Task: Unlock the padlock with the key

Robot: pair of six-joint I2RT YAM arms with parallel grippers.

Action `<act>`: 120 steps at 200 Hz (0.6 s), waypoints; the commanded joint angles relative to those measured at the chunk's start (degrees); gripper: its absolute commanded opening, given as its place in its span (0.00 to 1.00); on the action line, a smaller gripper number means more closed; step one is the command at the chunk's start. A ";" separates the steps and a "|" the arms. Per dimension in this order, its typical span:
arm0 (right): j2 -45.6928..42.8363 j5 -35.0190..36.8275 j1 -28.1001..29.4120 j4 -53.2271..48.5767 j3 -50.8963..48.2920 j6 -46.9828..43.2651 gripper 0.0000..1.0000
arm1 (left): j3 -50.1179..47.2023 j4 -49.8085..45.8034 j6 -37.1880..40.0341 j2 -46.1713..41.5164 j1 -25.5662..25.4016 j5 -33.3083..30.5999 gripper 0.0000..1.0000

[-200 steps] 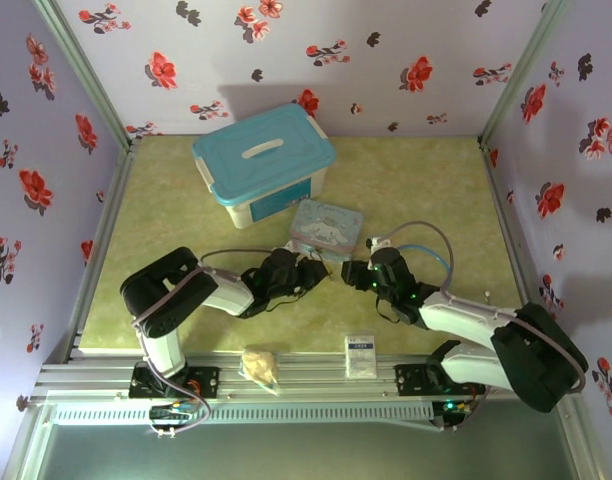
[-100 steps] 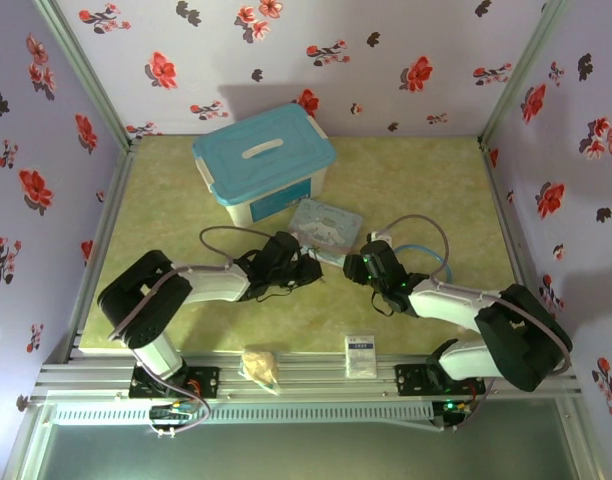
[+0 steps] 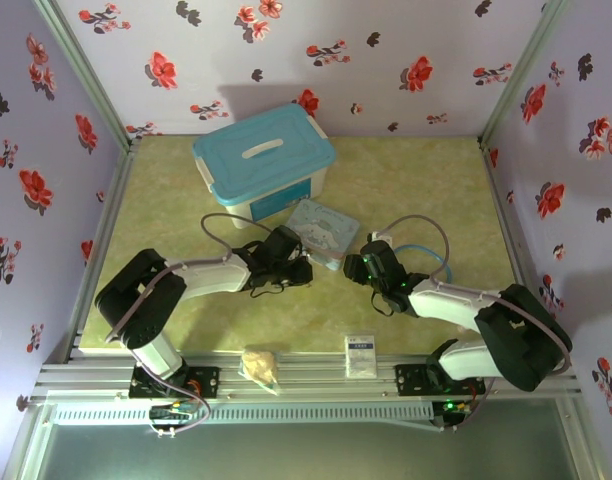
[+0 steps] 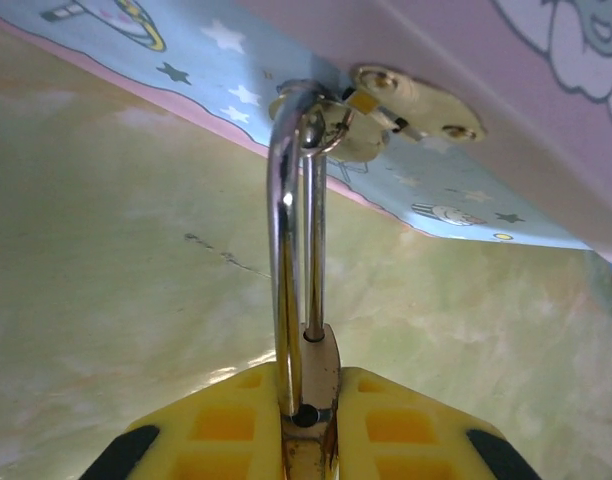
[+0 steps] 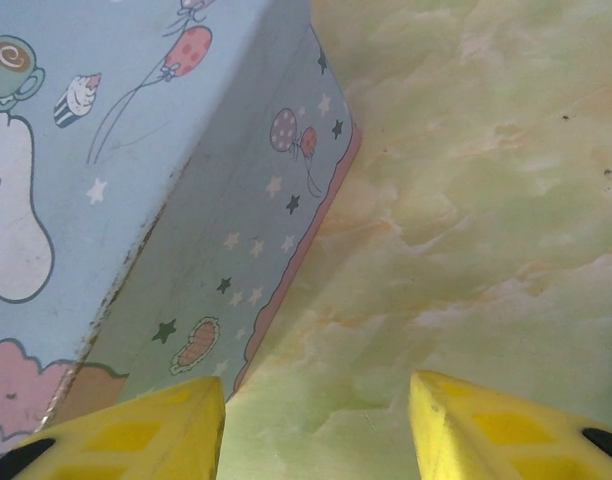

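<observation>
Green mottled table [image 3: 406,180], floral walls. We find the padlock [image 4: 321,375] hung by its shackle on the hasp [image 4: 406,105] of the tin [image 3: 324,222]. Its body is clamped in the left gripper [image 4: 308,430], long axis running straight from tin to gripper. The right gripper [image 5: 316,420] sits just beside the tin's corner, spread, nothing between its fingers.

Yellow-green marbled surface [image 3: 416,180] inspected. Standing on it at rear left: white plastic storage box with teal lid [image 3: 264,165]. Just in front of that: pale blue cartoon-printed tin [image 3: 324,228]. At front edge, apart: tan lumpy bag [image 3: 260,365], small white rectangular packet [image 3: 361,355].
</observation>
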 commanded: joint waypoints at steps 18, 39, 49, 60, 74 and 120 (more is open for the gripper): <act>0.83 0.74 -0.31 0.21 0.52 0.91 0.52 | 3.08 -7.23 6.17 2.08 0.25 -6.63 0.14; 0.65 0.84 -0.31 -0.40 0.32 0.85 0.52 | 5.13 -10.07 7.74 3.83 -0.27 -7.83 0.16; 0.28 0.96 -0.31 -0.58 0.07 0.86 0.52 | 5.55 -10.77 8.15 4.14 -0.38 -8.76 0.17; -0.03 1.11 -0.31 -0.59 -0.22 0.89 0.52 | 5.83 -11.11 8.47 4.40 -0.52 -9.46 0.18; -0.25 1.30 -0.31 -0.83 -0.24 0.86 0.52 | 7.10 -13.22 9.50 4.77 -1.19 -11.53 0.20; 0.47 0.87 -0.31 -1.20 0.43 0.62 0.52 | 11.71 -20.49 12.46 6.77 -4.00 -20.08 0.24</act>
